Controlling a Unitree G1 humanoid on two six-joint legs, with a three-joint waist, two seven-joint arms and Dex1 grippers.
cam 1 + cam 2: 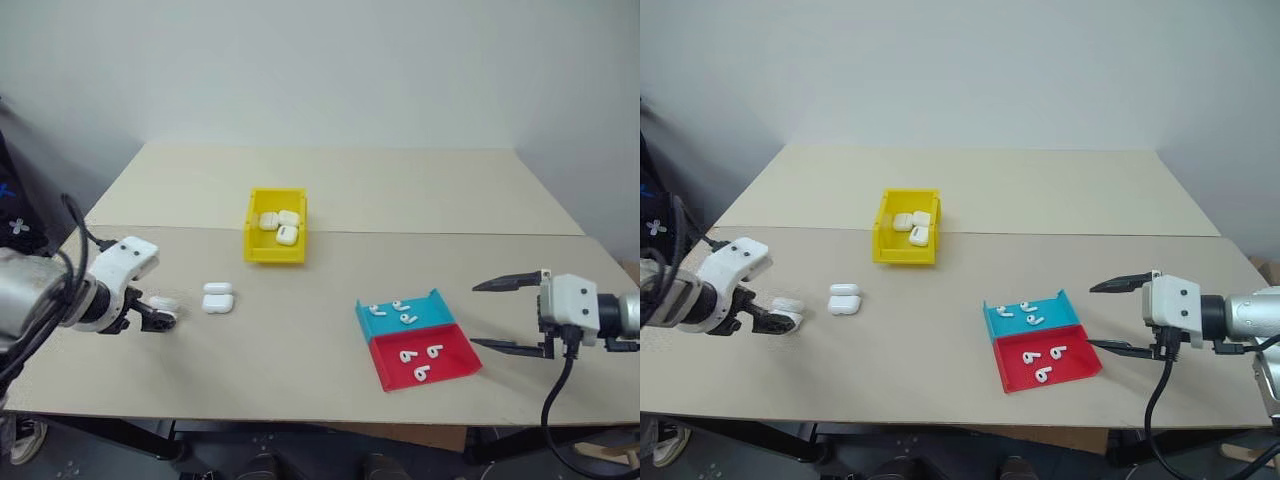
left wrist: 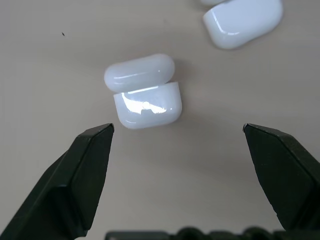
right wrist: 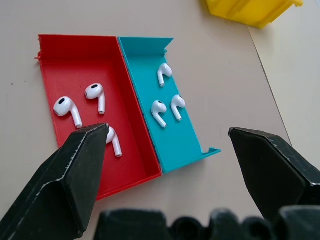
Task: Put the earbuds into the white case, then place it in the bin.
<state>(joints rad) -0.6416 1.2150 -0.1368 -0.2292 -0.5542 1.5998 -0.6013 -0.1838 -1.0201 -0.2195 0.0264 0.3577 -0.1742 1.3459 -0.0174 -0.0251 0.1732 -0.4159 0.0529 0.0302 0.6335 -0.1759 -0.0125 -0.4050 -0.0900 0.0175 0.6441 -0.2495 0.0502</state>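
Six earbuds in tray; three cases in bin

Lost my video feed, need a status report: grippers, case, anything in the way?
Left gripper open, over white case on table, lid up. Right gripper open, empty, beside tray of earbuds. Bin holds three cases. Nothing blocking.
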